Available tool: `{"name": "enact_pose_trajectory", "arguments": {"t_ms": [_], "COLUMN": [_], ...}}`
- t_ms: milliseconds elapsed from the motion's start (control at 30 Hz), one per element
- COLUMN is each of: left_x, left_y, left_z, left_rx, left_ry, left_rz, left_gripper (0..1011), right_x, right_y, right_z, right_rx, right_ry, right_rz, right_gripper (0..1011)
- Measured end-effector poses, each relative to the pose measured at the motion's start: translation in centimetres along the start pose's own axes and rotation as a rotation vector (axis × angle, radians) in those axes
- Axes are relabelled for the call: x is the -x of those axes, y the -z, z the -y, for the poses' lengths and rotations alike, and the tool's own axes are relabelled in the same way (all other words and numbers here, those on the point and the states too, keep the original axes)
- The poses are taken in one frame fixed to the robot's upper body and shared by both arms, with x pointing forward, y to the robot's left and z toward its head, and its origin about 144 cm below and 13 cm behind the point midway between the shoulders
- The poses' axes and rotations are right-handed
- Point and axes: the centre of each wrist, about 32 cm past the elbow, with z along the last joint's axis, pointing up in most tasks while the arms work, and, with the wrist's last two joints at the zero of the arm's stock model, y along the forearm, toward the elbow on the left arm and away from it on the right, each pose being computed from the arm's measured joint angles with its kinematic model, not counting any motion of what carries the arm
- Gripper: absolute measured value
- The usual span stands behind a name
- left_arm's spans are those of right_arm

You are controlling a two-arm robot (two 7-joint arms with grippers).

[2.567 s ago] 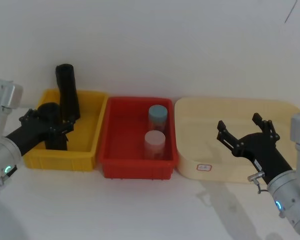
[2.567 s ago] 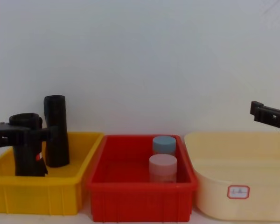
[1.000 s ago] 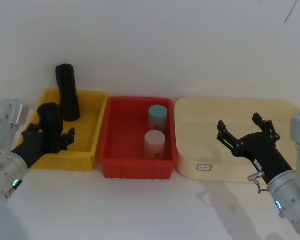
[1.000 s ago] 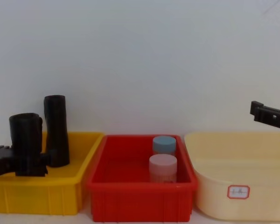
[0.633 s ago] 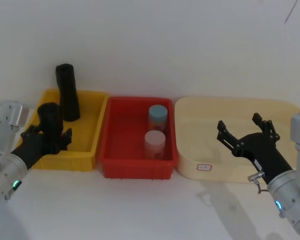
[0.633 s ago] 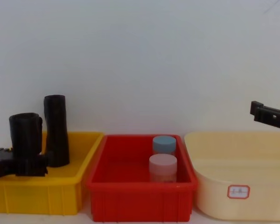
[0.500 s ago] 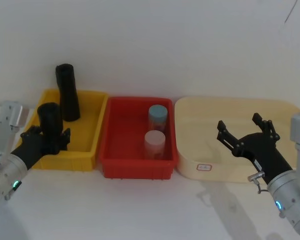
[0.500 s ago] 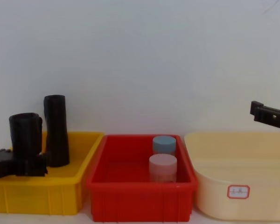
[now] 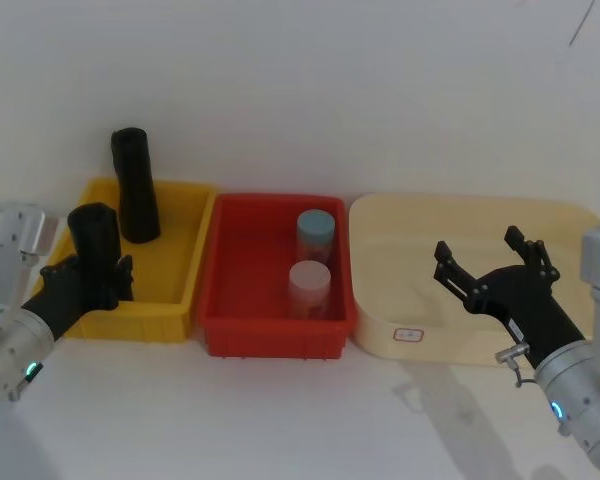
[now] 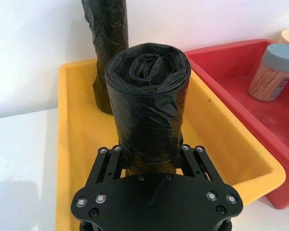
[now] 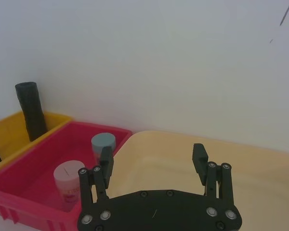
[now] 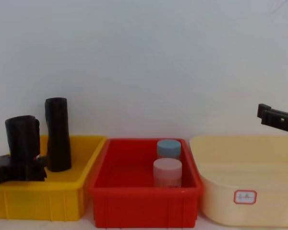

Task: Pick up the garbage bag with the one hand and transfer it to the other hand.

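Head view | yellow bin (image 9: 162,322): roll (image 9: 133,185) | red bin (image 9: 270,340): jars (image 9: 315,235) | left pincer (image 9: 88,277): bag (image 9: 93,235)

I read garbage bag (image 9: 94,232) as glossy black, wrinkled. Second roll (image 9: 134,186) black too. Left gripper (image 9: 88,274) and right gripper (image 9: 478,250) both black. Yellow bin (image 9: 176,288), red bin (image 9: 272,338), cream tub (image 9: 480,218) with red-bordered white label (image 9: 408,335). Blue-lidded jar (image 9: 316,224), pink-lidded jar (image 9: 309,278). Surface (image 9: 280,420) white, wall (image 9: 330,90) white.
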Motion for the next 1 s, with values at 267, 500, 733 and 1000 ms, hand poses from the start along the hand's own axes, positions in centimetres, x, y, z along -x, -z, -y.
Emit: {"name": "enact_pose_trajectory", "arguments": {"t_ms": [267,500,733,1000], "left_x": [0.0,0.0,0.0,0.0], "left_y": [0.0,0.0,0.0,0.0], "left_z": [0.0,0.0,0.0,0.0], "left_rx": [-0.001,-0.001,-0.001,-0.001], "left_ry": [-0.001,-0.002,-0.002,-0.002], "left_rz": [0.0,0.0,0.001,0.001], "left_gripper": [436,411,410,410], "right_x": [-0.1,-0.5,-0.8,-0.8], "right_y": [-0.1,-0.4,-1.2,-2.3], "right_z": [-0.3,-1.4,-3.0,-5.3], "right_rx": [0.001,0.013,0.04,0.109], "right_ry": [-0.009,-0.053,-0.124,-0.233], "right_rz": [-0.011,-0.058,-0.105,-0.135], "right_gripper": [1001,1001,1001,1001]}}
